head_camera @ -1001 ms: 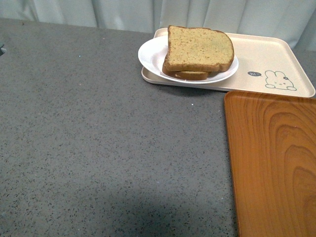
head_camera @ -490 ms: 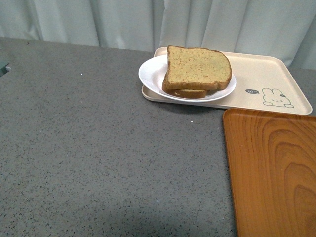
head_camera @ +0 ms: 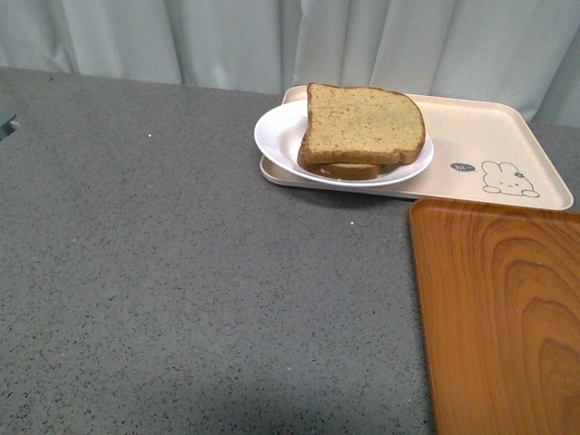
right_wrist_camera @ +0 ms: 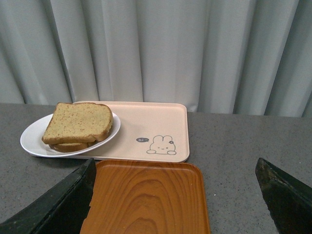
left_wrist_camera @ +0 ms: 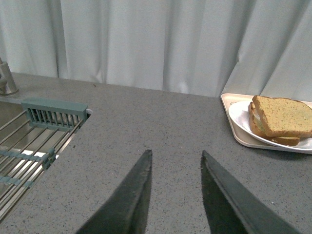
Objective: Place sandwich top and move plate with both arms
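Left gripper [left_wrist_camera: 175,158]: jaws apart, nothing between them, over bare grey counter [head_camera: 181,272]. Right gripper [right_wrist_camera: 178,168]: jaws spread wide, nothing held, over the wooden tray [right_wrist_camera: 146,197].

Top slice [head_camera: 363,123] is on the stack: lies flat on a lower slice [head_camera: 349,169], slightly offset, both on the plate [head_camera: 276,127]. From the left wrist view the filling between the slices shows only as a pale edge; can't tell what it is.

Plate sits on the beige tray [head_camera: 489,136], overhanging that tray's edge on the side toward the left gripper. Rabbit print [head_camera: 509,178] is on the tray's other end, nearer the right gripper.

Relative to the left gripper: plate is ahead and off toward the right arm's side, well apart. A sink rack [left_wrist_camera: 34,146] lies on its outer side.

Relative to the right gripper: wooden tray directly beneath and ahead, beige tray just beyond it, edges nearly touching; plate ahead, toward the left arm's side.

Neither gripper touches plate or bread. Curtain [head_camera: 362,41] behind the counter.
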You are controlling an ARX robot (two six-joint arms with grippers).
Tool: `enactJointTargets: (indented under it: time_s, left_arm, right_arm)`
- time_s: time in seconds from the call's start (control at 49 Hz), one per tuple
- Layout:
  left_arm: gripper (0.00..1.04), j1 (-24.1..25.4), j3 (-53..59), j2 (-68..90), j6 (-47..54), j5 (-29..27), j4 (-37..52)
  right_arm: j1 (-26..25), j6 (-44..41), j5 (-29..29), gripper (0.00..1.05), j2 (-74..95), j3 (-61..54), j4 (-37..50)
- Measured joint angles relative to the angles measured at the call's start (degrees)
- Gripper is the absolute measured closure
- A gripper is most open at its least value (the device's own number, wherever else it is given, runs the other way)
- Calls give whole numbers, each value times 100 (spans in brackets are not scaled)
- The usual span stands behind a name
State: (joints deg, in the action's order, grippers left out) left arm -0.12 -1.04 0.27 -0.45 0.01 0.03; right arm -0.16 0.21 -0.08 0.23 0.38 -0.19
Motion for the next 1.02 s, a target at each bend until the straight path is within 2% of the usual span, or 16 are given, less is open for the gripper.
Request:
enactJointTargets:
  time_s: [0.245,0.347,0.409,1.021]
  left_arm:
    - [21,0,0,-2,0,0,0]
    - [5,0,0,-2,2,0,0]
    - [7,0,0,-2,2,0,0]
    - [6,0,0,-4,4,0,0]
  right_arm:
    - [0,0,0,9,0,0,0]
    - [0,0,0,9,0,0,0]
    - [0,0,0,9,0,0,0]
    - [0,0,0,9,0,0,0]
